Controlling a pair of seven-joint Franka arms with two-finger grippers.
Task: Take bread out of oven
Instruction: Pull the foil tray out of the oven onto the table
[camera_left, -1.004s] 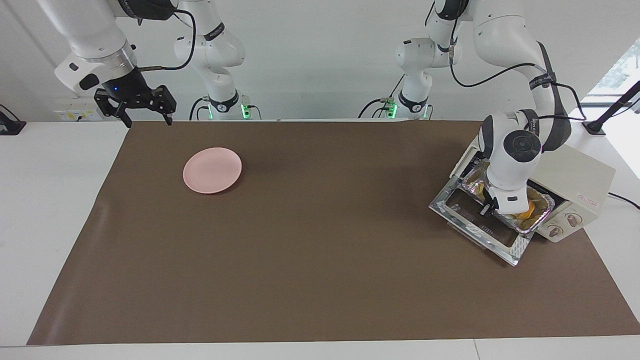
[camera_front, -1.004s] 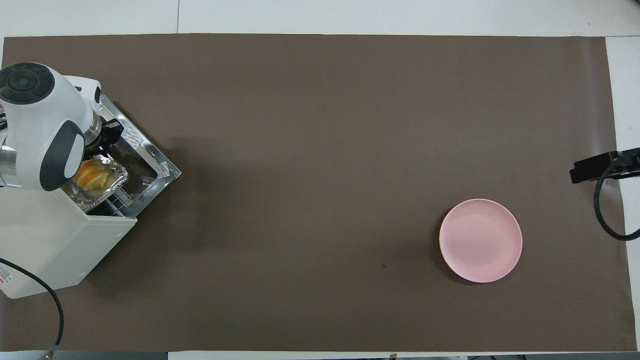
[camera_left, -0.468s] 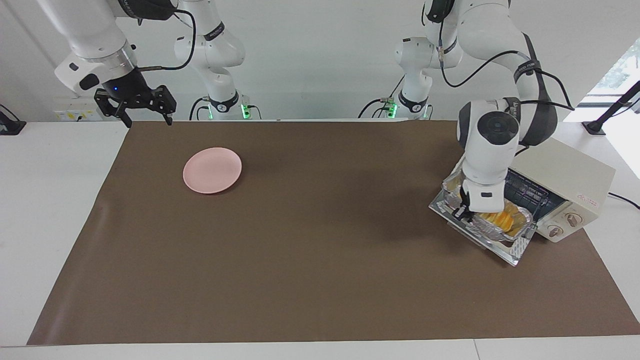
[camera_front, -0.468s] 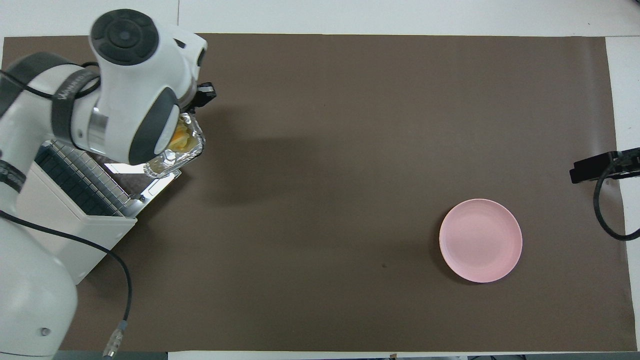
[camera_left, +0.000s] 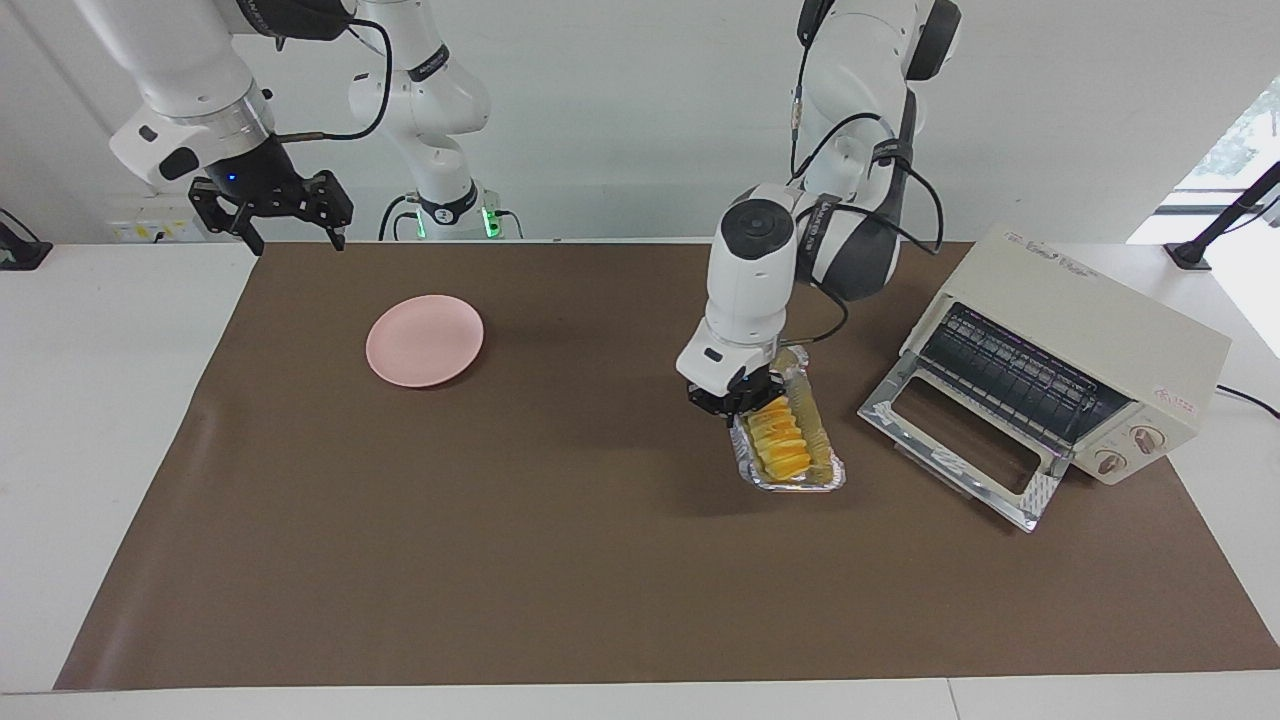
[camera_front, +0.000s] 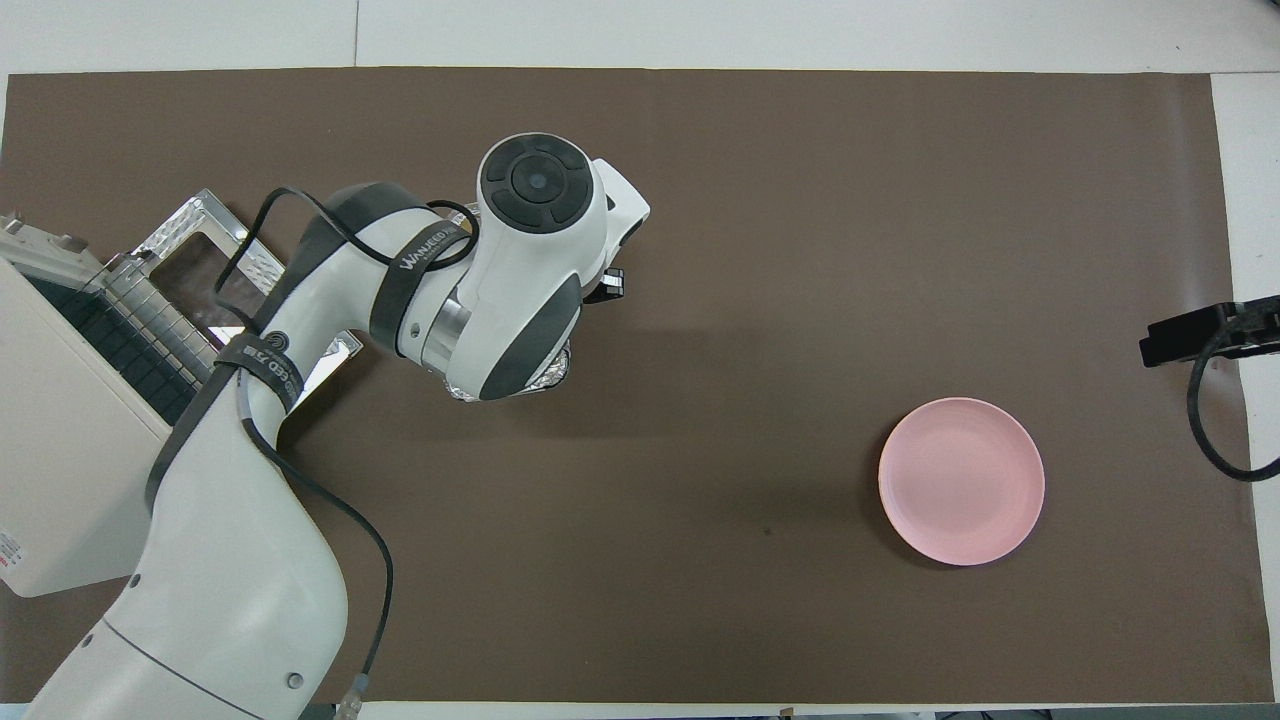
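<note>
The golden-yellow bread (camera_left: 781, 446) lies in a silver foil tray (camera_left: 797, 486). My left gripper (camera_left: 741, 407) is shut on the tray's rim and holds it tilted, low over the brown mat, beside the oven (camera_left: 1095, 335). The oven's drop-down door (camera_left: 957, 450) lies open and its wire rack is bare. In the overhead view the left arm hides the bread, and only a bit of the foil tray (camera_front: 549, 375) shows. My right gripper (camera_left: 291, 232) waits open, raised over the middle of the mat's edge at the right arm's end.
A round pink plate (camera_left: 425, 340) (camera_front: 962, 480) sits on the mat toward the right arm's end. The oven (camera_front: 60, 420) stands at the left arm's end with its open door (camera_front: 215, 255) reaching onto the mat.
The left gripper has pulled the foil tray with the bread out of the oven and carried it away from the door toward the mat's middle. The right arm has not moved.
</note>
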